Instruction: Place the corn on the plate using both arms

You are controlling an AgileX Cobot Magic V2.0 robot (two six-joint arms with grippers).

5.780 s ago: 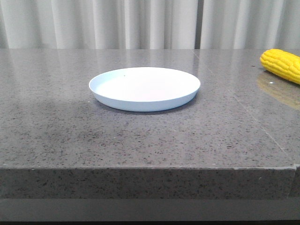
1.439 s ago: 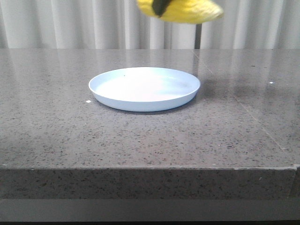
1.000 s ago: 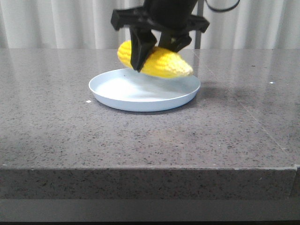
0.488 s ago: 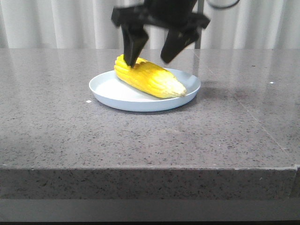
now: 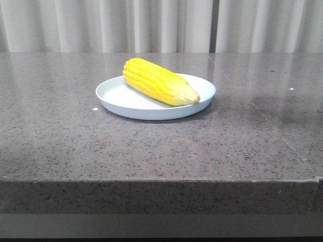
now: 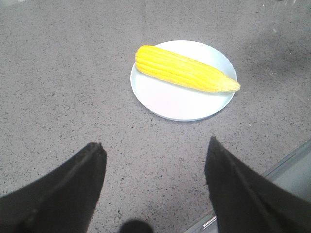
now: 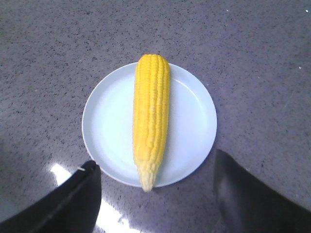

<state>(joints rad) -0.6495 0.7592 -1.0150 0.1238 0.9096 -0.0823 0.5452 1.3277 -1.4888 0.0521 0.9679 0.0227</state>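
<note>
Speckled grey stone is what you see first, the desk (image 5: pixel 151 151) running from its near edge back toward pale curtains (image 5: pixel 151 25). On it, past the middle, sits the plate (image 5: pixel 113 96), round, shallow and pale blue-white with a low raised rim. Your corn (image 5: pixel 157 81) lies inside it, bright yellow, husked, with neat rows of kernels running lengthwise and a paler tapered tip. In the front view it lies diagonally, its blunt end toward the back left of the plate and its tip at the front right, reaching the rim there. It holds nothing else.

From the left wrist view, your left hand (image 6: pixel 153 189) hangs above bare desk short of the plate (image 6: pixel 170 104), fingers spread wide apart, gripping nothing; the corn (image 6: pixel 184 70) lies well clear of them.

From the right wrist view, your right hand (image 7: pixel 155 194) is likewise spread wide and empty, above the plate (image 7: pixel 109 131), with the corn (image 7: pixel 150 126) lying lengthwise and its tip pointing between the two fingers without touching them.
</note>
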